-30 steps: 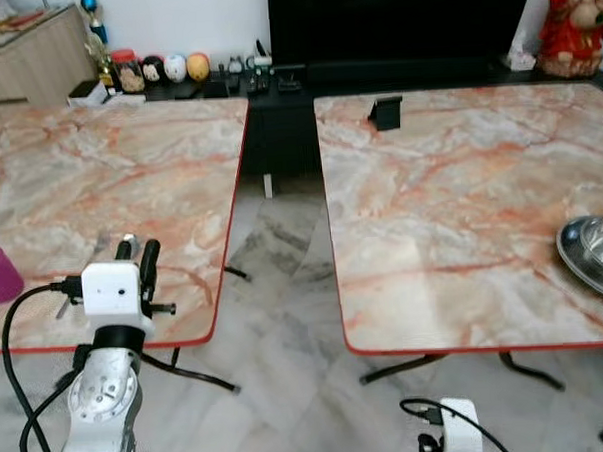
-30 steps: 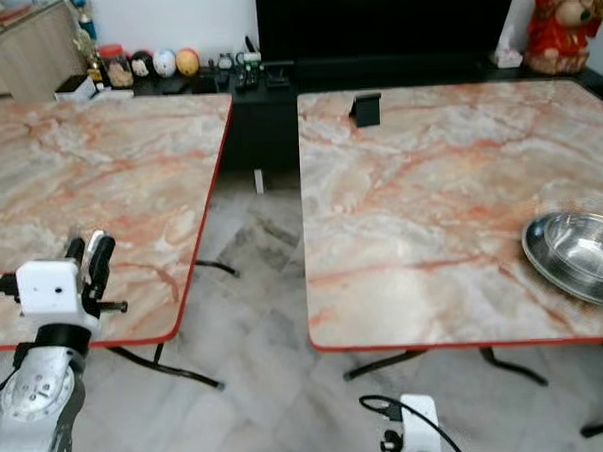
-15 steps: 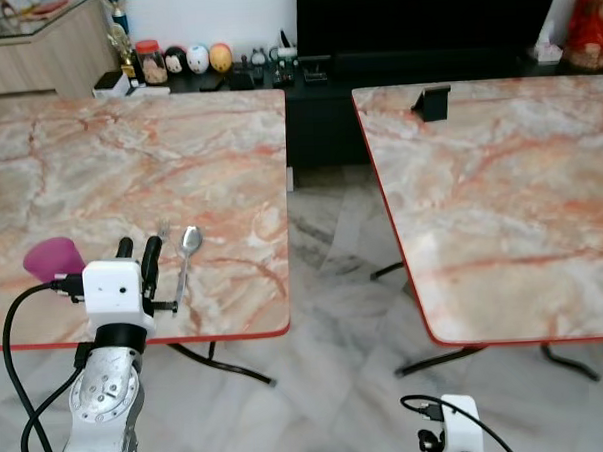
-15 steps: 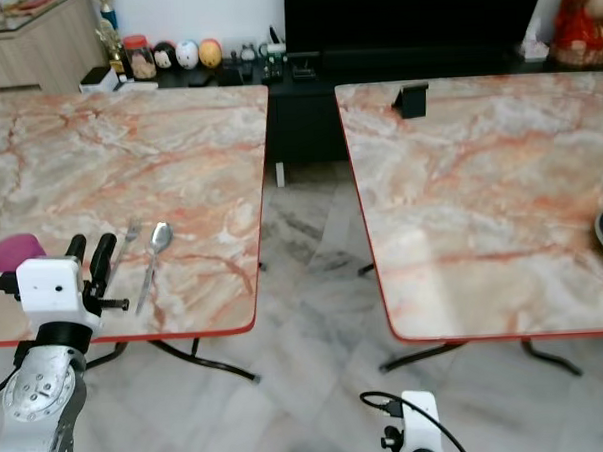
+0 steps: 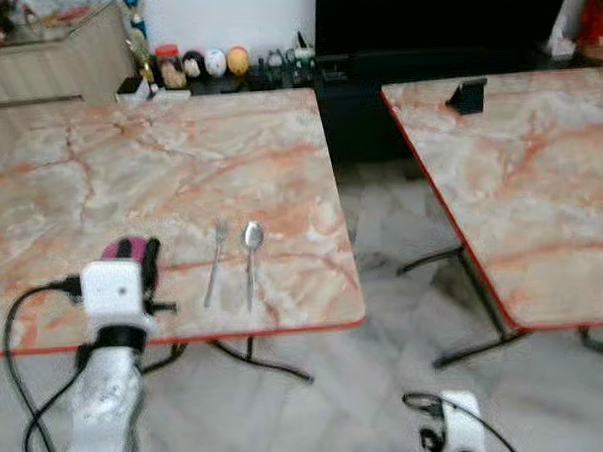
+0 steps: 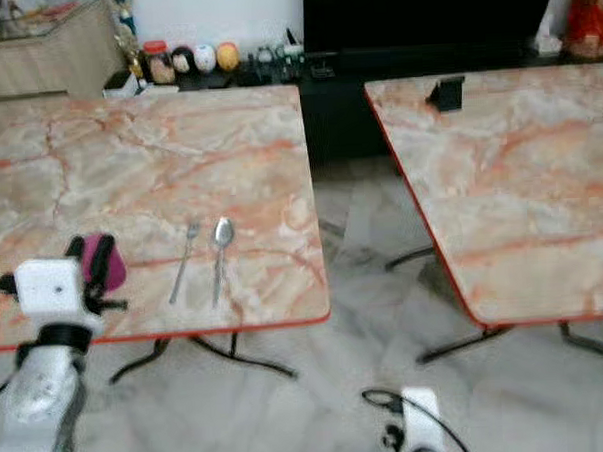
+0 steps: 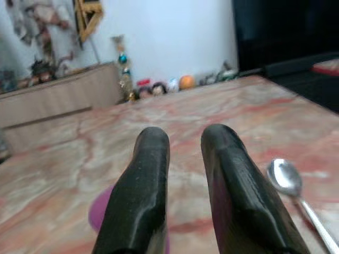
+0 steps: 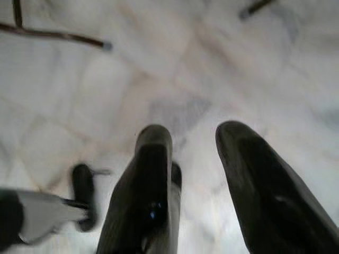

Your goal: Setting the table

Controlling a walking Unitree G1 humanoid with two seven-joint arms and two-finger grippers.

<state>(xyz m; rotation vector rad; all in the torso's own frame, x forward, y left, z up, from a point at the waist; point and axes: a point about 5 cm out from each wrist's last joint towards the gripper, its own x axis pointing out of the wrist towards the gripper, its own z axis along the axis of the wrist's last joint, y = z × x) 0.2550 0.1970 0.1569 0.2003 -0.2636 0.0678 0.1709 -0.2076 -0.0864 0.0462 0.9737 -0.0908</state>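
On the left marble table (image 5: 148, 158), a fork (image 5: 214, 263) and a spoon (image 5: 251, 256) lie side by side near the front edge. A purple cup (image 5: 119, 251) stands to their left. My left gripper (image 5: 141, 257) is raised at the table's front edge, directly in front of the cup. In the left wrist view its open fingers (image 7: 151, 159) are empty, the purple cup (image 7: 100, 211) sits low behind them and the spoon (image 7: 286, 177) lies off to one side. My right gripper (image 8: 193, 137) hangs low over the floor, open and empty.
A second marble table (image 5: 540, 176) stands to the right across a gap of tiled floor (image 5: 402, 232), with a small black stand (image 5: 466, 96) at its far edge. Metal table legs (image 5: 262, 360) splay under both tables. A dark cabinet with ornaments (image 5: 224, 64) lines the back wall.
The camera has swung left, so the whole scene has slid right. The metal bowl has left view; the fork and spoon have come into clear view. Both arms keep their pose.
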